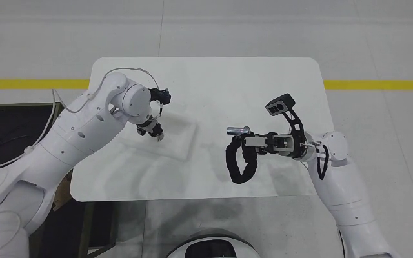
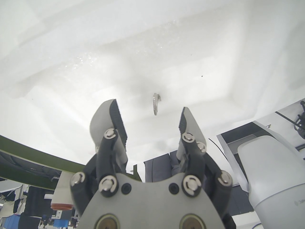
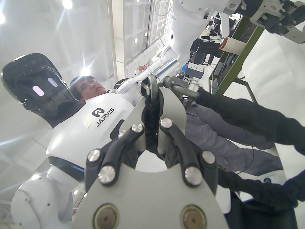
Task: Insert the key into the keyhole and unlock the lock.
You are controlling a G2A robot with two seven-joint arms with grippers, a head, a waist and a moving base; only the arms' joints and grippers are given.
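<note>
A small silver key (image 2: 155, 103) stands on edge, stuck in a white foam block (image 2: 166, 48) (image 1: 179, 140) on the left of the table. My left gripper (image 2: 152, 117) (image 1: 155, 129) hangs just short of the key, open, one finger to each side and neither touching. At the table's middle right, my right gripper (image 1: 251, 143) (image 3: 155, 97) is shut on the lock. The lock has a silver cylinder head (image 1: 237, 130) (image 3: 152, 85) and a black cable loop (image 1: 240, 166) (image 3: 250, 120) that hangs from the fingers toward the front edge.
The white table (image 1: 258, 84) is bare between the foam block and the lock. In the right wrist view the left gripper (image 3: 281, 22) shows far off. A green frame (image 2: 35, 151) runs beside the table's left side.
</note>
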